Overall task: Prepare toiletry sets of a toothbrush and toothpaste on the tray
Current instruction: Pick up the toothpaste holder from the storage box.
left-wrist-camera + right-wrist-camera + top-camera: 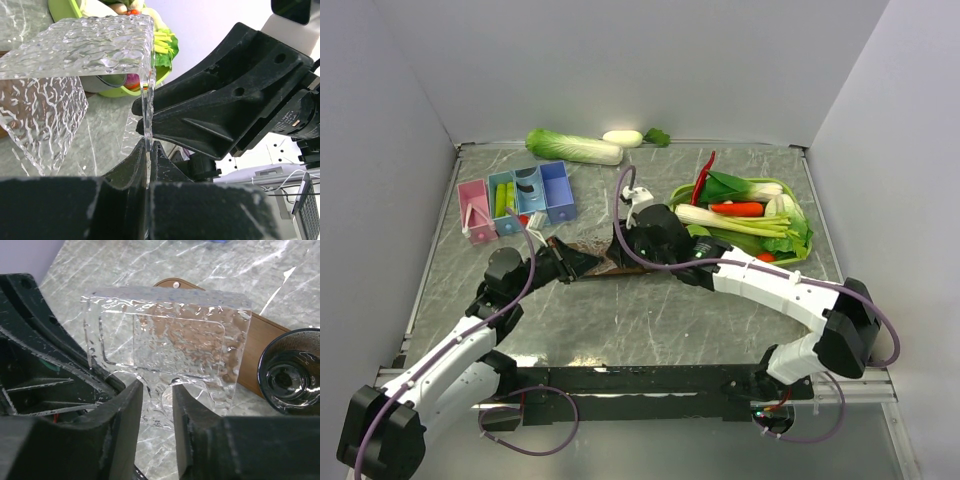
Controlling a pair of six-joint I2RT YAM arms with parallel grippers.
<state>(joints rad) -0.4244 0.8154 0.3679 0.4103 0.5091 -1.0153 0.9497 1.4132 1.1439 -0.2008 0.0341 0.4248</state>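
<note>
Left end effector (148,164): fingers are sitting almost together, pinching one thin wall of a clear rippled-plastic box (170,335) along its edge.

Right end effector (157,390): it is reaching in from the other side, with its fingers standing a narrow gap apart. The box's lower lip is in that gap and, in the right wrist view, not filling it. So only the left arm is gripping the box, with the right still closing on it, raised over the grey marbled worktop (650,315) at mid-table.

The tray (265,342) is lying flat on the worktop directly beneath and behind the box, its brown wood showing through the plastic. A dark see-through tumbler (290,371) is standing upright at the tray's end. Whether it is on the wood or just beside it, I cannot tell.

Farther back on the left, the toothpaste (505,198), in light-green tubes, is sitting in one compartment of the blue compartment box (558,190). A pink box (478,228) is touching that box's left side and holding thin white toothbrushes (472,213), too small to count.

Far right, a lime-green basket (807,232) is carrying mixed vegetables.

Against the back wall, a napa cabbage (572,147) and a white radish (622,137) are lying end to end.
</note>
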